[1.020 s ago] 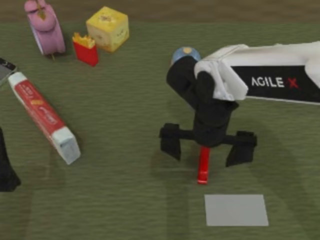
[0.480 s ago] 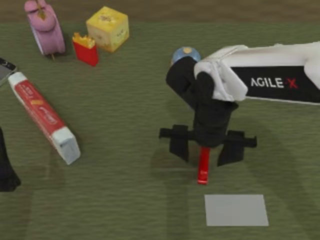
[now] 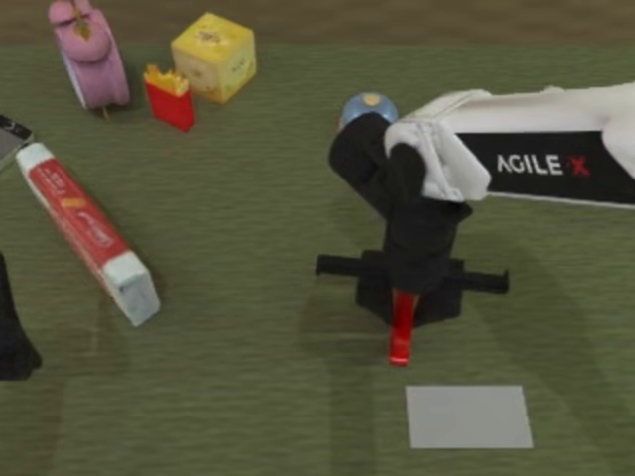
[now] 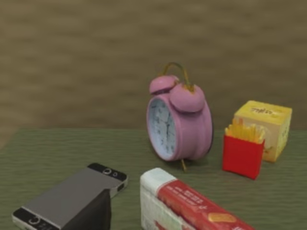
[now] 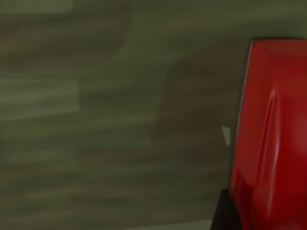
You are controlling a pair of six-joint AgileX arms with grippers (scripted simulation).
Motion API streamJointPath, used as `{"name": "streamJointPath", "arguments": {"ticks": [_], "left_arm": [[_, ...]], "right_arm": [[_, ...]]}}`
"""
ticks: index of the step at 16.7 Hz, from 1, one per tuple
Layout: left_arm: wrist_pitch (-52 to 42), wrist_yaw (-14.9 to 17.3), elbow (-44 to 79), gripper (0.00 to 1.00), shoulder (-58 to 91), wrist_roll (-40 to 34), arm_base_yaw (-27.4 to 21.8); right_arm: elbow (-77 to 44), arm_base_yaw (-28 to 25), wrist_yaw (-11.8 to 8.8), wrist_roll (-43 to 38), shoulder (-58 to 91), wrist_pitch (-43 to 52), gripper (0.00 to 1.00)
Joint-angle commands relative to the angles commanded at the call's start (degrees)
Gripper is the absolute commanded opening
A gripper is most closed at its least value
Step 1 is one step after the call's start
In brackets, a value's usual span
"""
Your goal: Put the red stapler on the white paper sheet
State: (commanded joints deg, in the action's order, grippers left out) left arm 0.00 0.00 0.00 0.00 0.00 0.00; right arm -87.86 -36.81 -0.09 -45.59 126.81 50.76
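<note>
The red stapler point(image 3: 400, 335) lies on the green table just above and left of the white paper sheet point(image 3: 468, 416), pointing towards the sheet's left corner. My right gripper point(image 3: 407, 297) reaches straight down over the stapler's far end, its black fingers drawn in against both sides, shut on it. The arm hides the stapler's upper half. In the right wrist view the stapler point(image 5: 273, 134) fills the edge very close up. My left gripper point(image 3: 12, 342) rests parked at the table's left edge.
A blue bell point(image 3: 369, 104) sits behind the right arm. A red-and-white toothpaste box point(image 3: 89, 230), a phone point(image 3: 10, 134), a pink alarm clock point(image 3: 89, 55), a red fries toy point(image 3: 170, 97) and a yellow cube point(image 3: 213, 55) occupy the left and back left.
The right gripper's fingers came together from wide apart onto the stapler's sides. The stapler and the left arm stayed where they were.
</note>
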Motion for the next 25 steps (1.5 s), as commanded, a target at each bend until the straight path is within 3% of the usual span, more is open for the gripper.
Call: {"name": "streamJointPath", "arguments": {"ticks": [9, 17, 25], "left_arm": [[0.00, 0.00, 0.00, 1.00, 0.00, 0.00, 0.00], [0.00, 0.00, 0.00, 1.00, 0.00, 0.00, 0.00], [0.00, 0.00, 0.00, 1.00, 0.00, 0.00, 0.00]], "right_arm": [[-0.90, 0.02, 0.00, -0.04, -0.28, 0.95, 0.00], [-12.80, -0.26, -0.05, 0.12, -5.56, 18.77, 0.00], [-13.18, -0.18, -0.08, 2.02, -6.44, 19.67, 0.00]]}}
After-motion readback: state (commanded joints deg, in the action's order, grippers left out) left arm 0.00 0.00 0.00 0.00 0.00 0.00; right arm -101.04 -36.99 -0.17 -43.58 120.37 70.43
